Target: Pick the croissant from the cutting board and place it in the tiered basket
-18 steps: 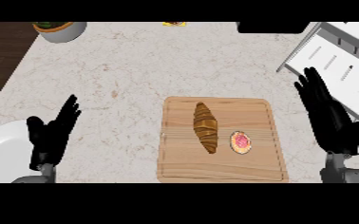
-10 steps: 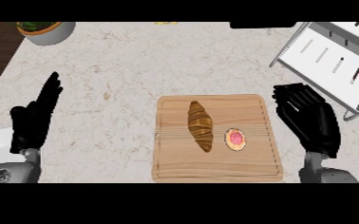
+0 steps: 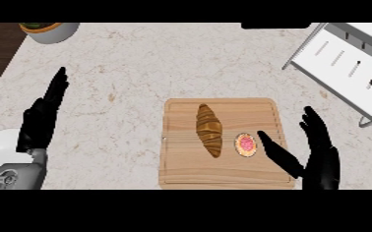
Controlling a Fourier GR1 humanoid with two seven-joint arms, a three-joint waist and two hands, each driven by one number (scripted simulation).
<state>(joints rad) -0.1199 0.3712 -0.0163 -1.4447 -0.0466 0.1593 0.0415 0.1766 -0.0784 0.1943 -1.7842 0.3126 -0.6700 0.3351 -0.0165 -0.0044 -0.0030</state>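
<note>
Hands first, since they sit lowest in the frame. The right hand [image 3: 317,152] is at the lower right, spread wide open with straight fingers pointing up the frame and the thumb [image 3: 277,154] angled out to the left over the right part of the cutting board [image 3: 181,169]. It's got nothing in it. The thumb tip ends just beside a small round pink-topped pastry [image 3: 246,144], and I honestly can't tell if it touches it or just hangs over the wood next to it.

The left hand [image 3: 44,115] is at the left edge, fingers straight and pointing up, open, holding nothing, well away from the board. Just resting there. A bit of grey forearm [image 3: 20,174] shows under it in the lower left corner.

The croissant [image 3: 208,129] is on the wooden board, lying lengthwise up and down the frame, a little left of the board's middle, with the pink pastry just to its right. Neither hand is touching it.

The board sits on a pale marbled counter [image 3: 160,69]. Further up, at the upper right, is the tiered basket [image 3: 341,61], a white tray with a wire frame, set at a slant and cut off by the frame edge. At the upper left corner there's a grey pot [image 3: 52,31], partly cropped.
</note>
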